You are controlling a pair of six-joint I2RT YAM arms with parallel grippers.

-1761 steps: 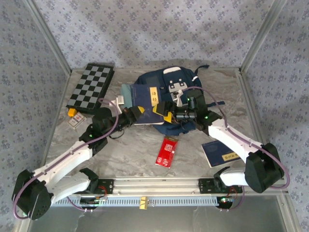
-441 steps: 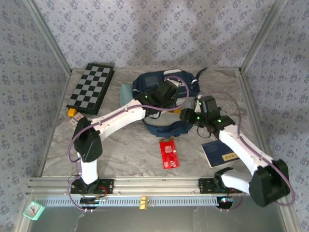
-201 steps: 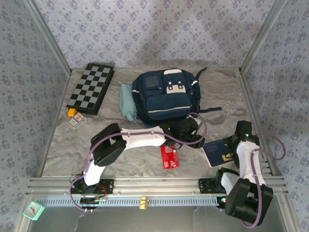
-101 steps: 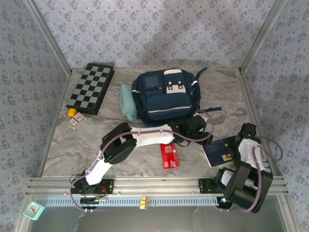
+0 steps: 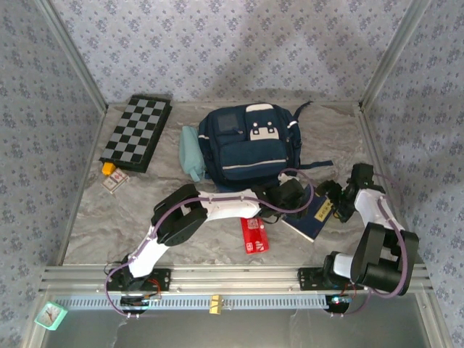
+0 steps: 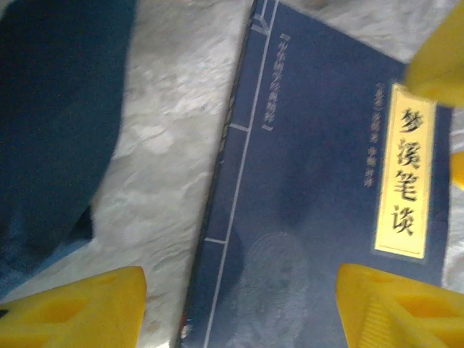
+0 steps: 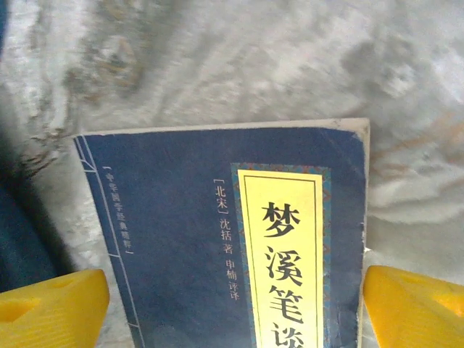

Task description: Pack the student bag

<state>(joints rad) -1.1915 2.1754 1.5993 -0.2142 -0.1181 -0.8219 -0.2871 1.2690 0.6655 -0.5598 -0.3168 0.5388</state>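
**tablewatcher:** How are the arms sitting right now?

**yam_fan:** The left arm is folded at the elbow near the table's 7 o'clock. From there its white forearm runs low and long across to about 4 o'clock, where the left gripper (image 5: pixel 293 197) hangs over the blue book (image 5: pixel 313 217). That claw is spread open. In its wrist view one yellow fingertip (image 6: pixel 72 308) sits over bare marble and the other over the cover, with nothing pinched. The right arm is bunched up tight by its base, wrist pointing toward 8 o'clock, so the right gripper (image 5: pixel 335 199) faces the left one across the book. It's wide open too, with its fingertips (image 7: pixel 413 304) flanking the book's two long edges. I can't tell if they touch it.

**tablewatcher:** And the bag? Any room to move?

**yam_fan:** The student bag (image 5: pixel 250 145) lies at 12 o'clock, front pockets up, its near edge just beyond the left gripper. The book's spine edge faces the bag, with a strip of table (image 5: pixel 109 225) between them. A dark strap (image 5: pixel 319 165) trails toward 3 o'clock just past both claws. A red packet (image 5: pixel 254 233) lies near the book's 9 o'clock, on the near side of the left forearm. The right side is tight, since the frame rail (image 5: pixel 377 174) is close to the right wrist. There's open marble from 7 to 9 o'clock. The chessboard (image 5: pixel 138 133) is at 10, and a teal pouch (image 5: pixel 190 152) sits against the bag's 9 o'clock side.
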